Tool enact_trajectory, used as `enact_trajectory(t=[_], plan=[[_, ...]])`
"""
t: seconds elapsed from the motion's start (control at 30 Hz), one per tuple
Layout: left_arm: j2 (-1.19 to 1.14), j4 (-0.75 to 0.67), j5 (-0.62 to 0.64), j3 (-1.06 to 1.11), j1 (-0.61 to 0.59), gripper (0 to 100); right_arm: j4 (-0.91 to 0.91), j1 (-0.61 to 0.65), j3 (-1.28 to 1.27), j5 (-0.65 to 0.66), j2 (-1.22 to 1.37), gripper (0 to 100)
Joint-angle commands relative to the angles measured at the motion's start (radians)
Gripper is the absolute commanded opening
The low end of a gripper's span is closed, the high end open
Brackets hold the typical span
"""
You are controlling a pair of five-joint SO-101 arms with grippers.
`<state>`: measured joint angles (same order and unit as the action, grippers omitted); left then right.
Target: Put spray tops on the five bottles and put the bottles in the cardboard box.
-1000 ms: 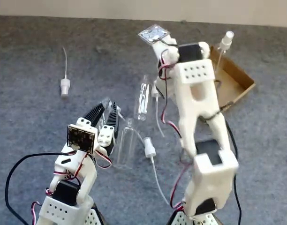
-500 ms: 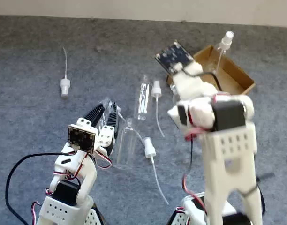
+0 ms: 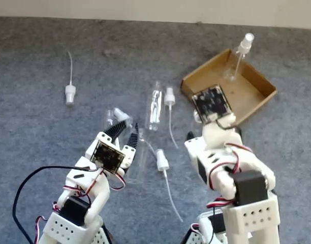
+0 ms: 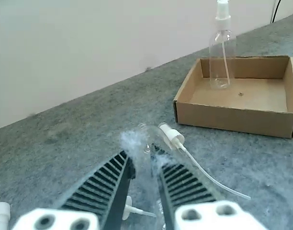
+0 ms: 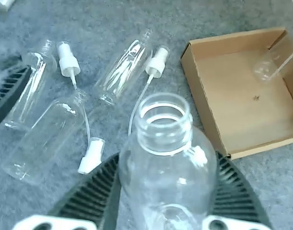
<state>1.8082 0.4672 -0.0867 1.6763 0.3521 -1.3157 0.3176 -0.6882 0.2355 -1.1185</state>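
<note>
My right gripper [image 5: 168,160] is shut on a clear bottle [image 5: 163,120] with no top, held above the carpet near the cardboard box [image 5: 232,100]. A bottle with a spray top [image 3: 238,56] stands in the box [image 3: 257,99] at its far corner. My left gripper [image 3: 124,131] is shut with no bottle in it, low over the carpet. Three bare bottles [image 3: 154,107] [image 3: 139,155] lie between the arms. Loose spray tops lie beside them [image 3: 169,96] [image 3: 161,161], and one lies far left [image 3: 70,93].
The grey carpet [image 3: 33,142] runs up to a pale wall [image 4: 89,48] at the back. The right arm's wrist board [image 3: 211,104] hangs just in front of the box's near wall. Open carpet lies at the left and front right.
The right arm has drawn back from beside the box toward its base, carrying the bare bottle. The left gripper has shifted a little right and turned.
</note>
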Motion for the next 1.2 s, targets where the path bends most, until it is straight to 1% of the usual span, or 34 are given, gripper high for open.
enact_trajectory(t=[0.0, 0.3, 0.47, 0.53, 0.67, 0.73, 0.83, 0.93, 1.07, 1.17], plan=[[0.008, -0.003, -0.014, 0.016, 0.016, 1, 0.079, 0.001, -0.07, -0.031, -0.071, 19.9], [0.008, 0.0, -0.017, 0.01, 0.012, 1, 0.346, 0.001, -0.383, -0.034, -0.166, 19.9], [0.004, 0.015, -0.031, 0.001, 0.007, 0, 0.432, -0.008, -0.478, -0.172, -0.203, 19.9], [0.001, 0.077, -0.074, -0.038, 0.007, 0, 0.463, -0.025, -0.507, -0.206, -0.217, 19.9], [0.001, 0.279, -0.118, -0.199, 0.007, 0, 0.51, -0.067, -0.581, -0.261, -0.248, 19.9], [0.001, 0.384, -0.158, -0.286, 0.007, 0, 0.544, -0.068, -0.619, -0.29, -0.268, 19.9], [0.001, 0.499, -0.199, -0.392, 0.007, 0, 0.573, -0.068, -0.661, -0.307, -0.312, 19.9], [-0.001, 0.557, -0.235, -0.478, -0.03, 0, 0.573, -0.068, -0.685, -0.305, -0.366, 19.9], [-0.002, 0.574, -0.238, -0.575, -0.147, 0, 0.573, -0.068, -0.728, -0.305, -0.441, 19.9], [-0.01, 0.575, -0.238, -0.621, -0.202, 0, 0.573, -0.07, -0.753, -0.305, -0.501, 19.9]])
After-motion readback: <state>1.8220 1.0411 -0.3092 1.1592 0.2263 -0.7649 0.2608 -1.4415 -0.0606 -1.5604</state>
